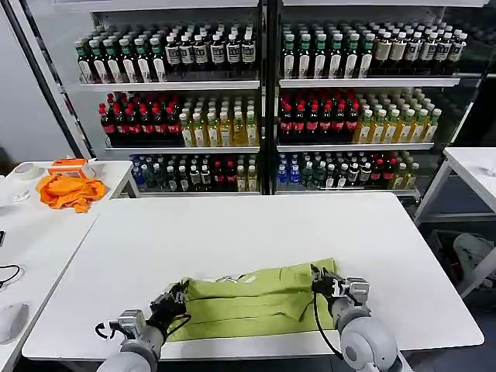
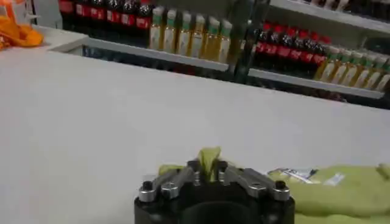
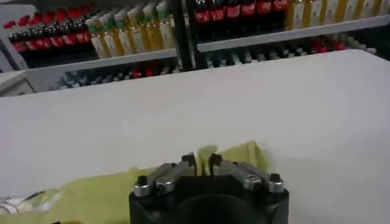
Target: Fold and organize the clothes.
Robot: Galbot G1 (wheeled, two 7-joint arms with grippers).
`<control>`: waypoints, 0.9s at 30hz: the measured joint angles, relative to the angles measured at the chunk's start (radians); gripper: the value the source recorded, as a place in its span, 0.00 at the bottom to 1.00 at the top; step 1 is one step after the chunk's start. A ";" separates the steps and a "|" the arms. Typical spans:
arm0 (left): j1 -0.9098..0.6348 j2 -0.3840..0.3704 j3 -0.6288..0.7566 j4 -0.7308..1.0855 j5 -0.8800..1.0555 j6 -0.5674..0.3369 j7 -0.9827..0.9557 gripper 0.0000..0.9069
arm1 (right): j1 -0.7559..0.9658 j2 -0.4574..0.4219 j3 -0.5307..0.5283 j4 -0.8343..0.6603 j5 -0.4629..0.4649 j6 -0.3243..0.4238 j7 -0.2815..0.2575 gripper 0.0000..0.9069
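Observation:
The lime-green T-shirt (image 1: 256, 301) lies folded into a long band near the front edge of the white table (image 1: 256, 232). My left gripper (image 1: 177, 298) is shut on the shirt's left end; a pinch of green cloth (image 2: 208, 163) stands up between its fingers. At the shirt's right end my right gripper (image 1: 318, 280) is shut on a fold of green fabric (image 3: 204, 157). A white printed label (image 2: 304, 176) shows on the cloth beside the left gripper.
An orange cloth (image 1: 71, 191) and an orange box (image 1: 68, 165) lie on a side table at the far left. Shelves of bottled drinks (image 1: 263, 101) stand behind the table. Another white table (image 1: 473, 167) is at the right.

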 measured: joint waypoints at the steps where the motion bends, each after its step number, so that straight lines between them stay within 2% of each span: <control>1: 0.003 -0.001 -0.002 -0.005 0.004 -0.002 -0.002 1.00 | -0.006 -0.001 0.003 0.004 -0.004 0.001 -0.002 1.00; 10: 0.049 -0.027 -0.023 -0.057 0.037 -0.033 -0.033 1.00 | -0.103 0.002 0.052 0.076 -0.061 0.028 -0.030 1.00; 20: 0.100 -0.118 0.021 -0.036 0.144 -0.089 -0.090 1.00 | -0.238 0.013 0.115 0.134 -0.125 0.065 -0.053 1.00; 26: 0.108 -0.147 0.048 -0.010 0.203 -0.099 -0.108 1.00 | -0.283 0.008 0.138 0.155 -0.139 0.076 -0.058 1.00; 27: 0.108 -0.151 0.051 -0.005 0.211 -0.098 -0.111 0.90 | -0.289 0.009 0.139 0.158 -0.141 0.077 -0.058 1.00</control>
